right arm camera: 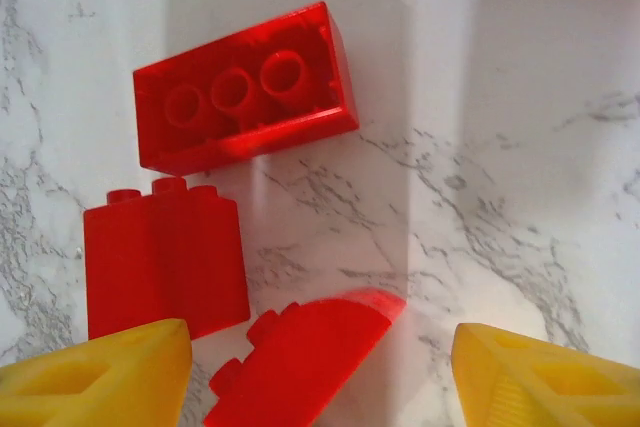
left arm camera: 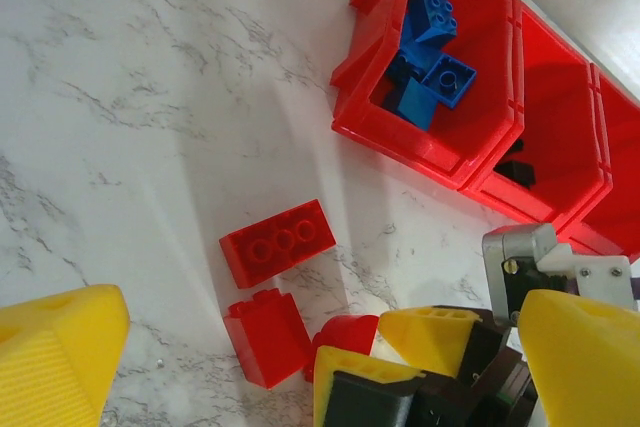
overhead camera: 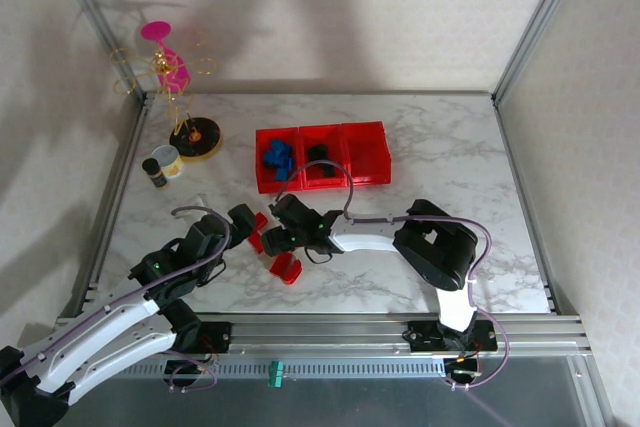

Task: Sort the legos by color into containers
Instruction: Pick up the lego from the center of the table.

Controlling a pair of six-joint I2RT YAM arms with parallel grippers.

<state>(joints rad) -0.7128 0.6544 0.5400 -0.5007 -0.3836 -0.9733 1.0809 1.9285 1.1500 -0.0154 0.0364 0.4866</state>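
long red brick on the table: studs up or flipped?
Flipped. The long red brick lies flat with its hollow underside up: three round tubes show, no studs.

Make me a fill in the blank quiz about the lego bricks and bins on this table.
The bricks in the left bin are ____. The bricks in the middle bin are ____. The loose bricks on the table are ____. The red bins joined in a row number ____.
Missing words: blue, black, red, three.
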